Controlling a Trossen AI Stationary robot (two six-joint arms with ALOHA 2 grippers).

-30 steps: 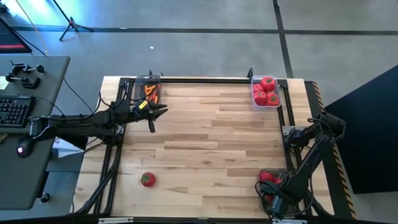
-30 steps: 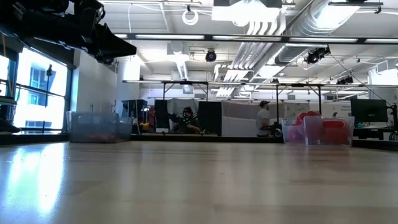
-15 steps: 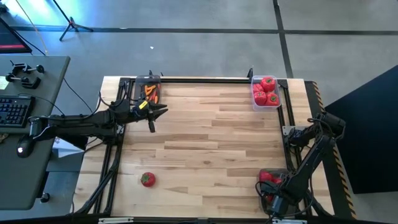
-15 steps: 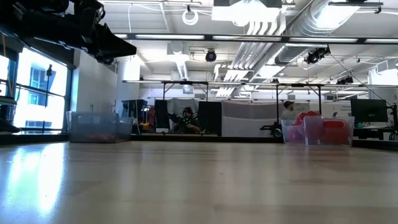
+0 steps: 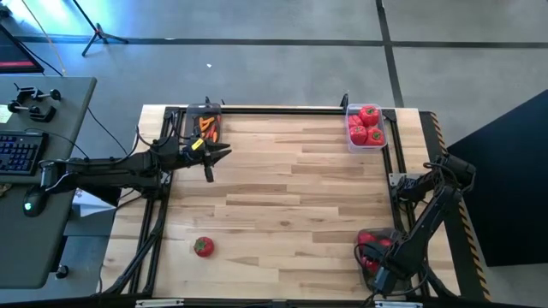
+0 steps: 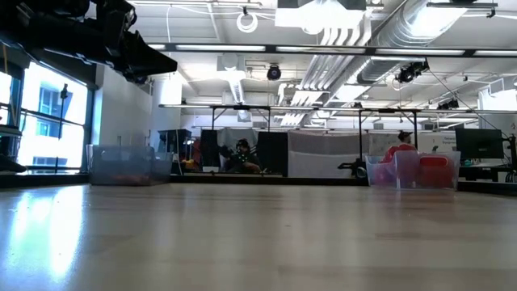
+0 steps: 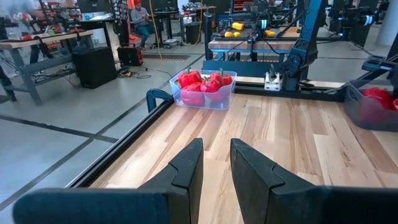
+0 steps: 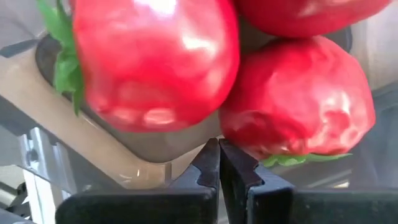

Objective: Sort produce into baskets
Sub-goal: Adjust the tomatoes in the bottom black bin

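My left gripper (image 5: 214, 154) hovers above the table by the far left tub (image 5: 205, 124), which holds orange carrot pieces. Its fingers stand a narrow gap apart (image 7: 216, 165) and hold nothing. A red tomato (image 5: 203, 247) lies alone on the wood near the near left. The far right tub (image 5: 366, 126) holds red peppers and also shows in the left wrist view (image 7: 202, 87). My right gripper (image 5: 375, 258) reaches down into the near right tub (image 5: 364, 235). It is shut (image 8: 219, 152) right beside two glossy red pieces (image 8: 155, 62). My right gripper is shut with nothing between its fingers. Its tips stand just short of two red pieces (image 8: 292, 106) in the near right tub; whether they touch a piece or the tub wall I cannot tell.
A black rail (image 5: 282, 109) runs along the table's far edge. The table's middle is bare wood (image 5: 291, 188). A side desk with a keyboard (image 5: 21, 150) stands left of the table. In the low view both far tubs (image 6: 121, 166) (image 6: 412, 170) stand before a busy room.
My right gripper has shifted a little toward the table's far edge over the near right tub, so more of its red pieces show. My left arm has kept still. A person in the room behind has walked toward the right.
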